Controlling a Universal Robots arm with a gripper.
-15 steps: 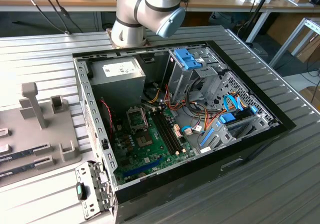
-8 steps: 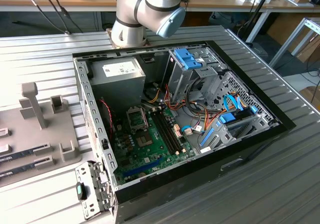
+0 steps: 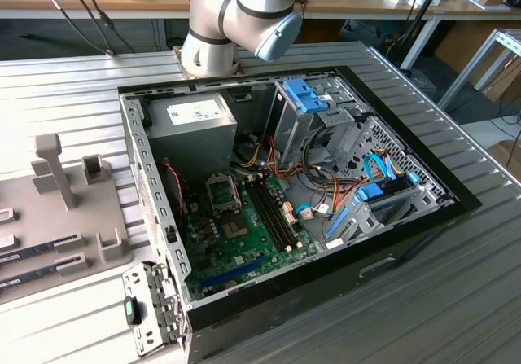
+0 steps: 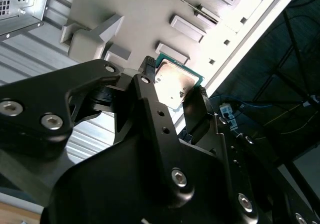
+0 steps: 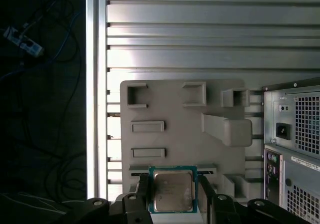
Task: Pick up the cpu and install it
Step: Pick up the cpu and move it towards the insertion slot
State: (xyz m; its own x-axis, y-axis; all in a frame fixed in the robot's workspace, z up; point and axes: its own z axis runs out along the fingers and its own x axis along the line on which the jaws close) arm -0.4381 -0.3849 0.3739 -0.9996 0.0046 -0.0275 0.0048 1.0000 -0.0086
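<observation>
Pincer [image 5: 173, 189] clamped on the cpu [image 5: 173, 194] by two opposite edges, silvery top facing cam in both wrist views. Cpu is seen against the grey parts tray [image 5: 175, 108] on the ribbed tabletop [image 5: 200, 33], w/ the open pc case [image 5: 292, 149] beside the tray.

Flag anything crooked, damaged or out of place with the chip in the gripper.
Nothing stands out. The cpu sits square in the gripper, metal top showing, over the grey tray. What shows of its green rim looks whole in both wrist views.
</observation>
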